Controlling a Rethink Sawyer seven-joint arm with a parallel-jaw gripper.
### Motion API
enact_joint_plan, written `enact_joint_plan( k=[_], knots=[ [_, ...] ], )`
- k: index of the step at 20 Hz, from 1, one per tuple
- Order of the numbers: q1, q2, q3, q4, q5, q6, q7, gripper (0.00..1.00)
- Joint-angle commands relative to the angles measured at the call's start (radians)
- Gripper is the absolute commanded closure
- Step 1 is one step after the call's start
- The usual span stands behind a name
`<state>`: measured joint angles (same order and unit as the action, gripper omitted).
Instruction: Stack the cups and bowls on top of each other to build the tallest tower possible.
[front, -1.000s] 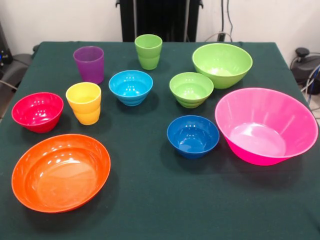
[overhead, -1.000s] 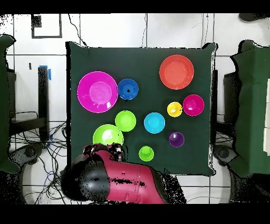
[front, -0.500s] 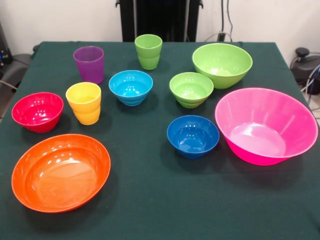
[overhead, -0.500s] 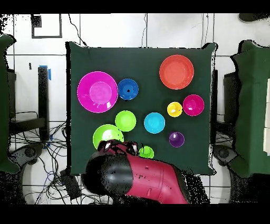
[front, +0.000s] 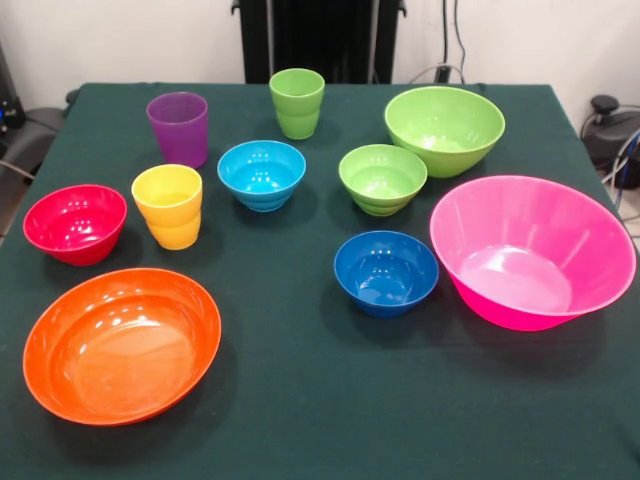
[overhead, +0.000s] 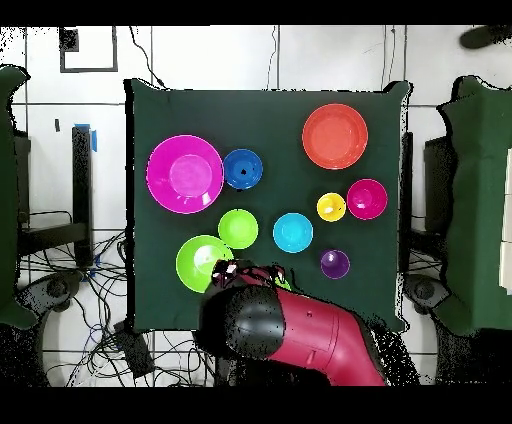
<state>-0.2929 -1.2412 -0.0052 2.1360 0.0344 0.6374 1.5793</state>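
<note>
Red arm has swung across the robot's edge of the bench within the last second, and my tool now hangs over the lime green cup, hiding it from overhead. I cannot tell whether the tool is spread or pressed together. I read this as the first approach; nothing is stacked. I count three cups and seven bowls, all separate; the pink bowl lies beyond the tool.
</note>
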Motion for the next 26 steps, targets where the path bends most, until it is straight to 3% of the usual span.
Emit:
enact_joint_plan(
  k=[1, 14, 26],
  knots=[
    [-0.005, 0.126, 0.064, 0.126, -0.093, -0.161, 0.038, 0.00],
    [-0.063, 0.284, 0.092, 0.172, -0.158, -0.429, 0.060, 0.00],
    [-0.073, 0.387, 0.091, 0.157, -0.211, -0.508, 0.093, 0.00]
  ],
)
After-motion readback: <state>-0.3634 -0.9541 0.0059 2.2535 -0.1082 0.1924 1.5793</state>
